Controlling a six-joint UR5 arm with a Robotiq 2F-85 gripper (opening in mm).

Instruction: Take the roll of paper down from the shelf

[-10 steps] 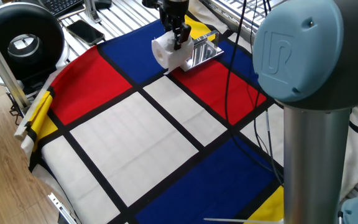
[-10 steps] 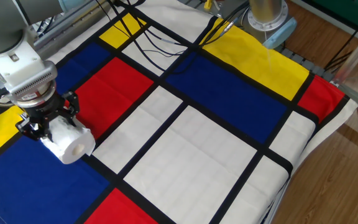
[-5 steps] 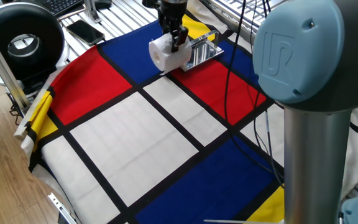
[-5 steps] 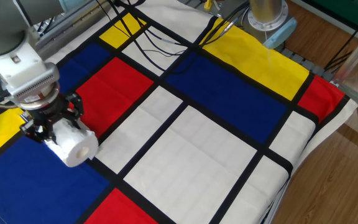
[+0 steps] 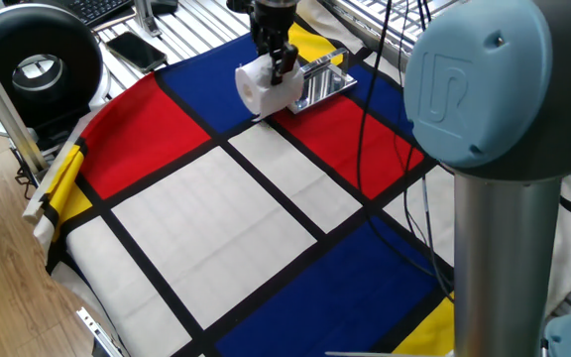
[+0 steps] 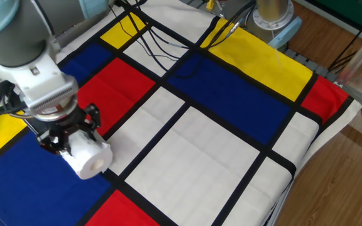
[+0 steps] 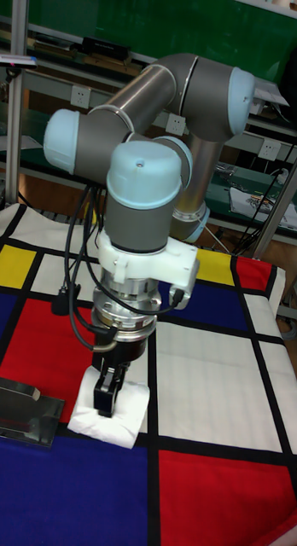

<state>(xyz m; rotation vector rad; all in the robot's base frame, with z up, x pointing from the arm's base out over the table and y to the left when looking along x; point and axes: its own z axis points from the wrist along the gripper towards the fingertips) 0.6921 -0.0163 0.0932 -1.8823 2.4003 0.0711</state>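
The white roll of paper [image 5: 256, 87] is gripped by its curved side, its hollow hole facing outward [image 6: 93, 165]. My gripper [image 5: 282, 63] is shut on it, the dark fingers [image 7: 105, 394] pressing into the soft paper from above. The shelf [image 5: 322, 78], a small shiny silver plate, lies just right of the roll in one fixed view and at the left edge [image 7: 25, 414] in the tall fixed view. The roll [image 7: 110, 414] is off the shelf and beside it, low over the blue and red cloth. I cannot tell whether it touches the cloth. In the other fixed view the shelf is hidden.
A checked cloth [image 5: 216, 218] of red, blue, white and yellow covers the table. A black round device [image 5: 36, 61] and a phone [image 5: 135, 48] lie at the far left. Black cables [image 6: 162, 41] trail over the cloth. The arm's grey column [image 5: 499, 228] stands close at the right.
My gripper has carried the roll steadily away from the shelf, sliding sideways over the blue field toward the red and white squares. The grip has stayed shut.
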